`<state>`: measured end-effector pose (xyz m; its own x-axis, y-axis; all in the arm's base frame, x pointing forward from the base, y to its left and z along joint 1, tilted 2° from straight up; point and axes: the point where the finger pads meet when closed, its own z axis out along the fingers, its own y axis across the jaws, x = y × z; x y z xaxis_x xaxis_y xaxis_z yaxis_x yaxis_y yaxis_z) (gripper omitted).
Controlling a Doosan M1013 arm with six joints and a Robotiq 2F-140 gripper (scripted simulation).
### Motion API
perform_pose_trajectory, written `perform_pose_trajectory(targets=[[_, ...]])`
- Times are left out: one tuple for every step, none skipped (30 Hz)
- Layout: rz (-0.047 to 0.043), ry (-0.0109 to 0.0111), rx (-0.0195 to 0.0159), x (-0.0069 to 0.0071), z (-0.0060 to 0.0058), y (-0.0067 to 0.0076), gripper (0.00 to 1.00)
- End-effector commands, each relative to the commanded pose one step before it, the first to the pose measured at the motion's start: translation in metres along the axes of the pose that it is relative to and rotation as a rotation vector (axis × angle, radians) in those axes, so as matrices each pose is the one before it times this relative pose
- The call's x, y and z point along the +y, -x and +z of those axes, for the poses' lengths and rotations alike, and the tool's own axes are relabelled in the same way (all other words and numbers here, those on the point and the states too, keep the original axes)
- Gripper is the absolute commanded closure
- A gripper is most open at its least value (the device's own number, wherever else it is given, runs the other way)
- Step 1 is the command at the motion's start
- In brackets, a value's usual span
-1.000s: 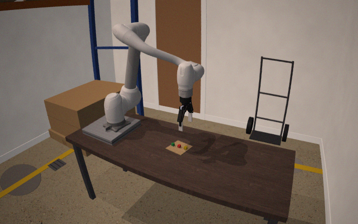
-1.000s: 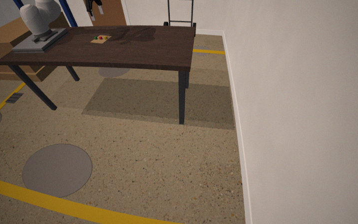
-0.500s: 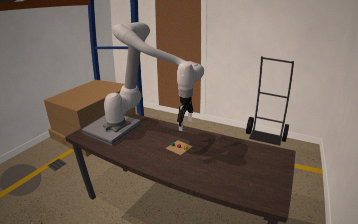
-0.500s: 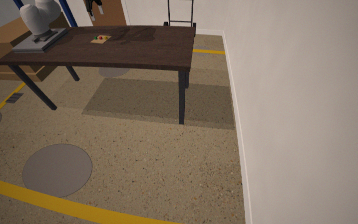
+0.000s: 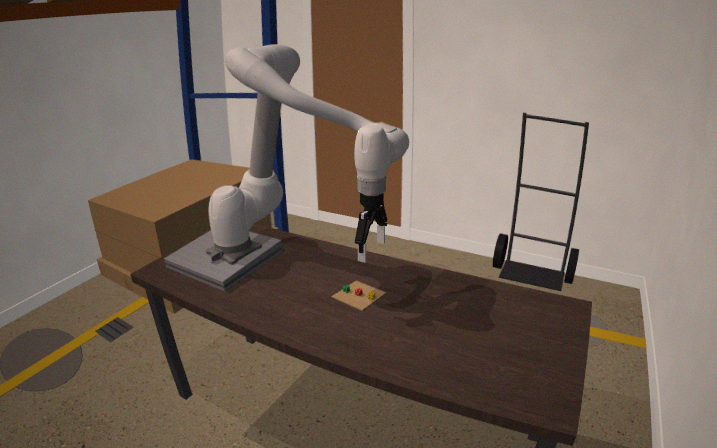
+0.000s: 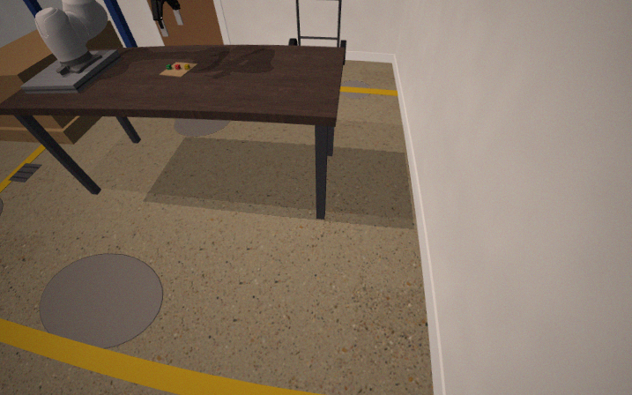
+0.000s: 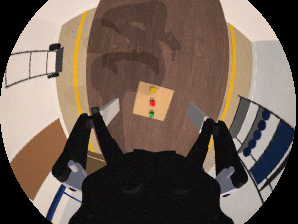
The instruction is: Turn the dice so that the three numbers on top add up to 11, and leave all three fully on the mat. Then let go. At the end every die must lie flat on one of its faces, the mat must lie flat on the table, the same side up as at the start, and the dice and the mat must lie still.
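A small tan mat (image 5: pixel 358 297) lies flat on the dark wooden table. On it stand three dice in a row: a green die (image 5: pixel 345 288), a red die (image 5: pixel 358 291) and a yellow die (image 5: pixel 371 295). Their top numbers are too small to read. The mat (image 7: pixel 153 98) with the dice also shows in the wrist view, and in the exterior view (image 6: pixel 176 70). My gripper (image 5: pixel 369 244) hangs well above the table, over the mat, open and empty. In the wrist view its fingers stand wide apart on either side of the mat.
The arm's grey base plate (image 5: pixel 224 258) sits at the table's left end. Cardboard boxes (image 5: pixel 160 208) stand behind it. A hand truck (image 5: pixel 542 203) stands by the back wall.
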<state>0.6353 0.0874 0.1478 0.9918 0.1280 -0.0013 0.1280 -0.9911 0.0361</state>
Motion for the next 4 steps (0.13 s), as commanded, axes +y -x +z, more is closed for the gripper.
perform_pose_trajectory(targets=[[-0.00002,-0.00017,0.0001,-0.00002,-0.00011,0.00002,0.0],[0.0,0.0,0.0,0.0,0.0,0.0,0.0],[0.0,0.0,0.0,0.0,0.0,0.0,0.0],[0.0,0.0,0.0,0.0,0.0,0.0,0.0]])
